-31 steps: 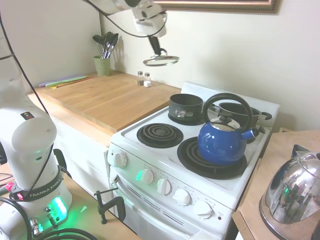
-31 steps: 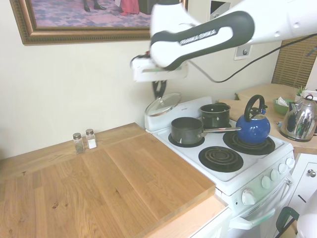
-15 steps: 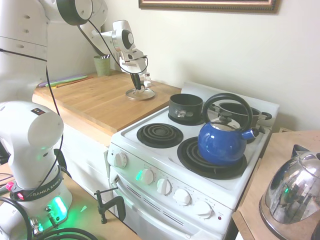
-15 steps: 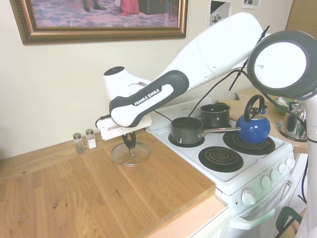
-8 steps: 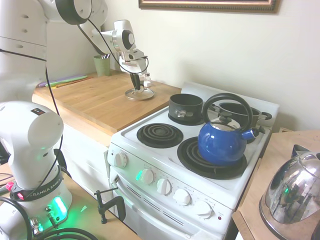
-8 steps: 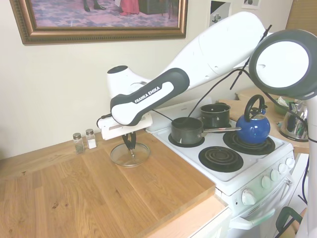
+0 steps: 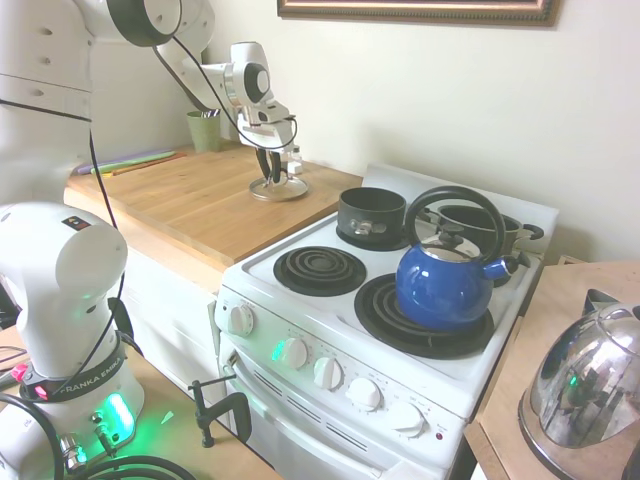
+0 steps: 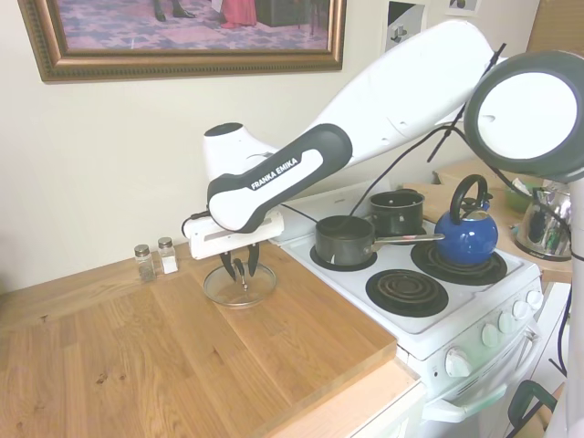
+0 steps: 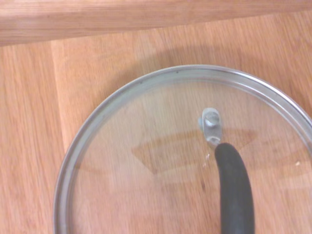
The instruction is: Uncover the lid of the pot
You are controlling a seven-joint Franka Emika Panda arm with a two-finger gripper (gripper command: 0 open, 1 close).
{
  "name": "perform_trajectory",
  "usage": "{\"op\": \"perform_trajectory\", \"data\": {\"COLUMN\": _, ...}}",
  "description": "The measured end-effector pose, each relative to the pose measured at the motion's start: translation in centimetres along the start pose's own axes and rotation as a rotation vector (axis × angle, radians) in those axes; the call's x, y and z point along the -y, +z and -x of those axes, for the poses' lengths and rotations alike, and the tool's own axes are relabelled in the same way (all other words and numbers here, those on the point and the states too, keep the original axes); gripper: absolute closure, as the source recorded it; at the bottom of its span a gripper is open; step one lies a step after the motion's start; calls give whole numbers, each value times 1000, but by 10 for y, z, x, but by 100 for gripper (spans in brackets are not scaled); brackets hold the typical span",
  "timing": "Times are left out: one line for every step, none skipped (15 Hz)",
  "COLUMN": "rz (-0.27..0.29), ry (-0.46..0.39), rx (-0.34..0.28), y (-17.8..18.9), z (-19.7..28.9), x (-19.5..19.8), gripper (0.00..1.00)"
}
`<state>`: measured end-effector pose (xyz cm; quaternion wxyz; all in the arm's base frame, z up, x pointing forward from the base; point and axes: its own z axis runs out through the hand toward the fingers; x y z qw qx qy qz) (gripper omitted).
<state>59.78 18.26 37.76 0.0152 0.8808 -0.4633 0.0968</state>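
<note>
The glass lid (image 7: 278, 189) (image 8: 239, 285) lies flat on the wooden counter (image 8: 137, 356), left of the stove. My gripper (image 7: 268, 170) (image 8: 239, 267) hangs just above the lid's centre with its fingers spread open on either side of the dark handle, holding nothing. From the wrist, the lid (image 9: 146, 161) shows its metal rim and dark handle (image 9: 235, 190) over the wood. The pot (image 7: 482, 228) (image 8: 396, 211) stands uncovered on the back burner of the stove, partly hidden behind the blue kettle in the first exterior view.
A smaller dark pot (image 7: 370, 213) (image 8: 344, 239) sits on the back burner nearest the counter, and a blue kettle (image 7: 445, 278) (image 8: 466, 233) on a front burner. Two shakers (image 8: 155, 260) stand by the wall. A steel kettle (image 7: 585, 385) and a green utensil cup (image 7: 205, 130) sit further off.
The arm carried the lid from above the stove down onto the wooden counter. In the last half second the fingers opened and let go of the lid's handle.
</note>
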Motion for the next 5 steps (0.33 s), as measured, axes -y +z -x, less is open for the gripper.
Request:
{"op": "perform_trajectory", "data": {"rz": -3, "ry": -3, "rx": 1, "y": -2, "z": 1, "x": -3, "gripper": 0}}
{"op": "perform_trajectory", "data": {"rz": -9, "ry": -7, "rx": 4, "y": -7, "z": 1, "x": -5, "gripper": 0}}
{"op": "perform_trajectory", "data": {"rz": -19, "ry": -11, "rx": 7, "y": -13, "z": 2, "x": -8, "gripper": 0}}
{"op": "perform_trajectory", "data": {"rz": -32, "ry": -13, "rx": 9, "y": -20, "z": 3, "x": -12, "gripper": 0}}
{"op": "perform_trajectory", "data": {"rz": -44, "ry": -17, "rx": 9, "y": -27, "z": 4, "x": -17, "gripper": 0}}
